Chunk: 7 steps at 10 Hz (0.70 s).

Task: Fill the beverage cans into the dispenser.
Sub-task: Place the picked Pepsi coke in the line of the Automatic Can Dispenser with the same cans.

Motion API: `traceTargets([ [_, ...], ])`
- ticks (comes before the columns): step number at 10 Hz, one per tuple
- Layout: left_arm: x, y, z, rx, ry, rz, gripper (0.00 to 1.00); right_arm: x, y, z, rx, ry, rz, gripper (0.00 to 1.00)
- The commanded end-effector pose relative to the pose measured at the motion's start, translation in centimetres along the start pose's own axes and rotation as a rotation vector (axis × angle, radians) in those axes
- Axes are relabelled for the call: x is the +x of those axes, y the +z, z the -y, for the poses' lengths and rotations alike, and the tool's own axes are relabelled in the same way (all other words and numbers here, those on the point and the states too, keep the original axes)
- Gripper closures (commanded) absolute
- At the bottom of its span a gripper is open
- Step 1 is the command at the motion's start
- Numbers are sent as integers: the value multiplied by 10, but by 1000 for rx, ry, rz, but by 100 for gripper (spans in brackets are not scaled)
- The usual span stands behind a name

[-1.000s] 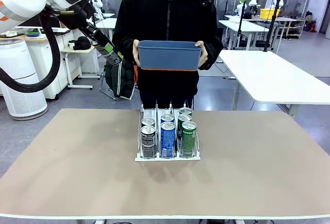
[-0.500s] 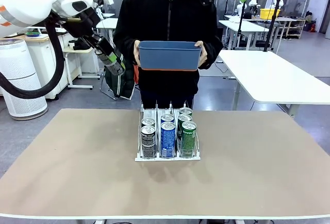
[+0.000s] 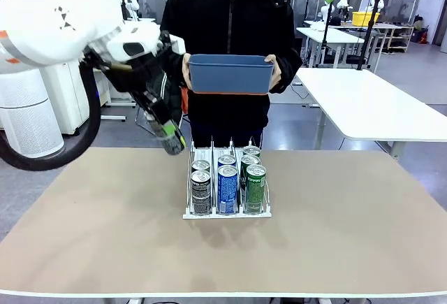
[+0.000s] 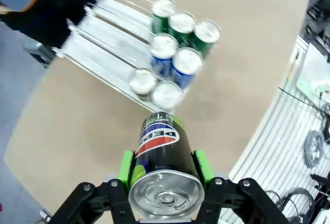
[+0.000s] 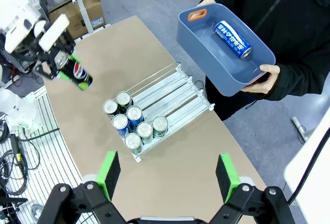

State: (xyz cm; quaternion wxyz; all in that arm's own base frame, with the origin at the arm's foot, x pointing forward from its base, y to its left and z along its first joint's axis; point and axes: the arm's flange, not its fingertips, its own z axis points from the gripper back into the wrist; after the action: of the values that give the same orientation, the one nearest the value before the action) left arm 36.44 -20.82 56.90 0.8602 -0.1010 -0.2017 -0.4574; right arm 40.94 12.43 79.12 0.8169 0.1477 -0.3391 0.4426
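**Can in hand over the rack:** The robot's left gripper (image 4: 164, 168) clamps its green pads on either side of a black cola can (image 4: 161, 149). The can lies along the fingers, its silver top toward the wrist and its base pointing out past the fingertips. Ahead of and below that gripper, on the brown table (image 3: 105, 234), sits the white dispenser (image 4: 100, 31). Seven beverage cans (image 4: 175, 54) stand bunched at one end of it, two or three to a lane: green, blue and black-and-silver. The rest of the lanes lie bare. From the front, the gripper hangs in the air just beside the rack's far left corner, fingers angled down and touching nothing on the table. The right gripper (image 5: 168, 178) is high above the table, its jaws spread wide with nothing between them, and the dispenser lies well below, beyond its fingertips. Farther out past that gripper, a person (image 3: 230, 24) in a black jacket holds a blue bin (image 5: 221, 64) in both hands, with one blue can (image 5: 232, 39) lying on its side inside.
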Motion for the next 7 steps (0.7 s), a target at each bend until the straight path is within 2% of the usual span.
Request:
traceTargets([
  [1,1,-12,11,-15,52,-44,42,-1,-1,1,4,-7,9,1],
  [2,0,-22,17,-37,19,-54,42,-1,-1,1,4,-7,9,1],
  [6,-1,-41,10,-119,16,-84,42,-1,-1,1,4,-7,9,1],
  [7,-4,-41,14,-56,17,-86,42,-1,-1,1,4,-7,9,1],
])
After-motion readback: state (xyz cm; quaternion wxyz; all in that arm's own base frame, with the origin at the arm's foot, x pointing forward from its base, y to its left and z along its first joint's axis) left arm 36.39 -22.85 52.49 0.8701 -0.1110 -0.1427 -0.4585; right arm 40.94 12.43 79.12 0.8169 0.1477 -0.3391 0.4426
